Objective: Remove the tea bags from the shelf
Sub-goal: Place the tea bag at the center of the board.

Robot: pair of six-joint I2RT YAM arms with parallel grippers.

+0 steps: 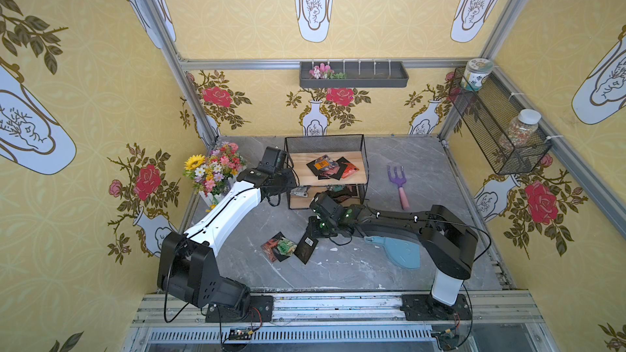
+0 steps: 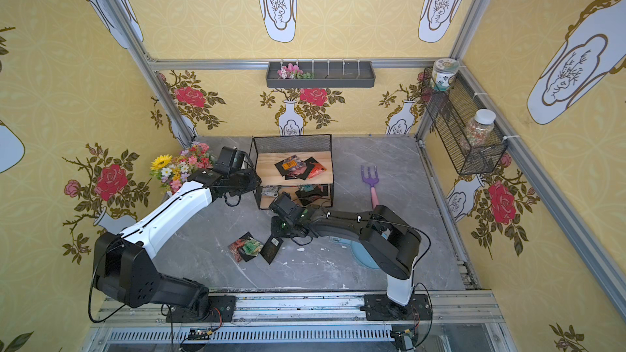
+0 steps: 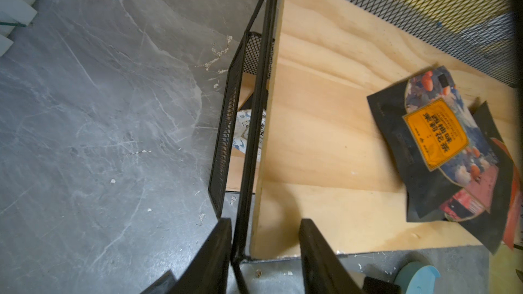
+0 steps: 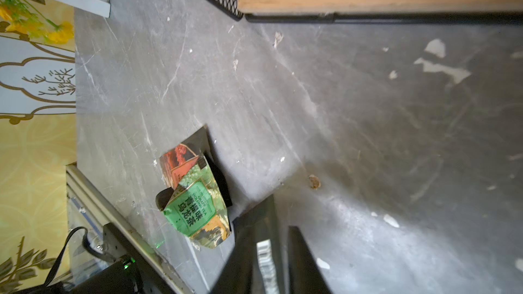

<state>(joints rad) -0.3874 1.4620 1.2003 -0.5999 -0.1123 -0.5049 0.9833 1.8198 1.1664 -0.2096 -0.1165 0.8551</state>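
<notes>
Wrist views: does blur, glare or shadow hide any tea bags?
Left wrist view: orange-label tea bag softly blurred, dark vignette along one edge. Right wrist view: green tea bag readable, barcode tea bag too close, out of focus; sheen on the table. In both top views: shelf lower tier shadowed.

table (image 1: pixel 423 171): shelf (image 1: pixel 298 165) | three tea bags (image 1: pixel 284 248) | rake (image 1: pixel 399 184) | flowers (image 1: pixel 213 171) | blue scoop (image 1: pixel 403 252)

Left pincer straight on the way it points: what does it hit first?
Probably the shelf, though depth is unclear: its black wire corner stands between the left pincer's open jaws, bare top board beyond; the tea bags lie off to one side.
</notes>
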